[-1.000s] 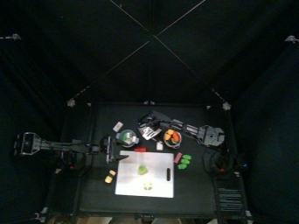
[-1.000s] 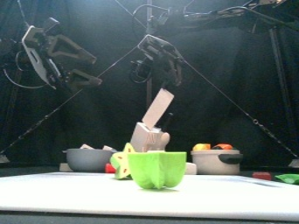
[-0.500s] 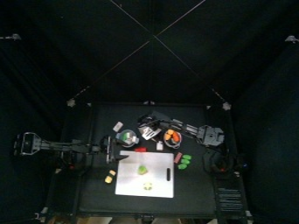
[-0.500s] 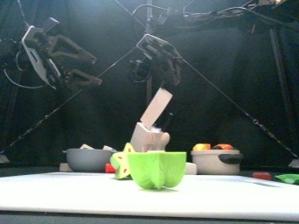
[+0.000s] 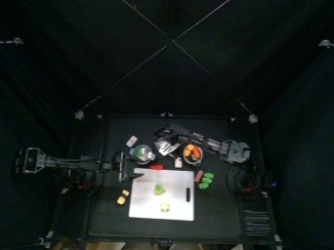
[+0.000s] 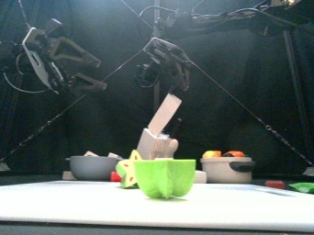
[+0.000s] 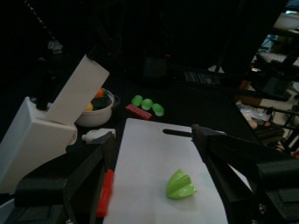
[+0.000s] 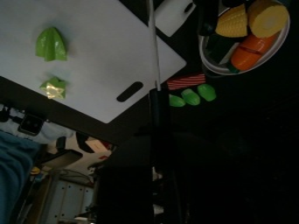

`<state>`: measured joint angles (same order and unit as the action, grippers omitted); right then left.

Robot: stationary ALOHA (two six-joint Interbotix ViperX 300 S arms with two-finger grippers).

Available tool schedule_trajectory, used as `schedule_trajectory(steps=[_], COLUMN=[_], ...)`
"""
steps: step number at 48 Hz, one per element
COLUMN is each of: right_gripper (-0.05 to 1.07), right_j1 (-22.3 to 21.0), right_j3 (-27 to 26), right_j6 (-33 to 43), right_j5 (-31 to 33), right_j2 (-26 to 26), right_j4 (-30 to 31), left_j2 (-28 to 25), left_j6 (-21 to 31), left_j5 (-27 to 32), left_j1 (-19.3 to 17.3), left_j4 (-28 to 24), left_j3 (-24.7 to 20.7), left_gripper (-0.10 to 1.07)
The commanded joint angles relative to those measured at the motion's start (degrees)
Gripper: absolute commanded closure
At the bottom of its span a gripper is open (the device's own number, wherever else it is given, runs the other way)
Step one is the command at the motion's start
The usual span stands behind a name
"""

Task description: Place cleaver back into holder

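1. White and pale, the cleaver [image 6: 168,111] has its blade tip inside the holder [image 6: 156,144] and leans to the right, with the dark handle pointing up to the right pincer [image 6: 163,57].
2. Between the earlier pictures and now, almost nothing has changed: the cleaver keeps the same tilt and the same depth in the holder, and both arms look unmoved.
3. The right pincer hangs above the cleaver. In the right wrist view a thin edge [image 8: 153,61] runs out between its jaws, so I judge that it is closed on the cleaver handle.
4. The left pincer [image 7: 152,162] stays away at the left side, jaws apart, holding nothing, over the white cutting board [image 7: 146,175] with the green star fruit piece [image 7: 179,183].
5. For the task, this pause means the cleaver is entered but probably not seated; it likely needs to stand straighter and go lower before release.
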<state>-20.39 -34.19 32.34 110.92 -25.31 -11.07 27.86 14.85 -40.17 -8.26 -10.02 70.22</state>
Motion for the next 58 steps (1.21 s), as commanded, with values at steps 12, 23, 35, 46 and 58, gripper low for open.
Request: schedule_trajectory(steps=[12,23,35,46,58], right_gripper=[0.63,0.63,0.63,0.63,0.63], right_j1=[-1.0,-1.0,-1.1,-1.1,-1.1], right_j3=[-1.4,-1.3,-1.3,-1.3,-1.4], right_j6=[0.1,0.1,0.2,0.2,0.4], right_j5=[0.2,0.4,0.5,0.6,0.6], right_j2=[1.7,1.8,1.9,1.7,1.6], right_j4=[0.0,-0.2,0.1,0.0,-1.1], left_j2=[0.1,0.1,0.1,0.1,0.1], left_j6=[-0.1,-0.1,-0.1,-0.1,-0.1], left_j5=[-0.2,-0.2,-0.2,-0.2,-0.2], left_j1=[-0.3,-0.4,-0.3,-0.3,-0.3], left_j4=[0.1,0.0,0.0,0.0,0.0], left_j3=[-0.5,-0.5,-0.5,-0.5,-0.5], left_gripper=[-0.04,-0.04,-0.04,-0.04,-0.04])
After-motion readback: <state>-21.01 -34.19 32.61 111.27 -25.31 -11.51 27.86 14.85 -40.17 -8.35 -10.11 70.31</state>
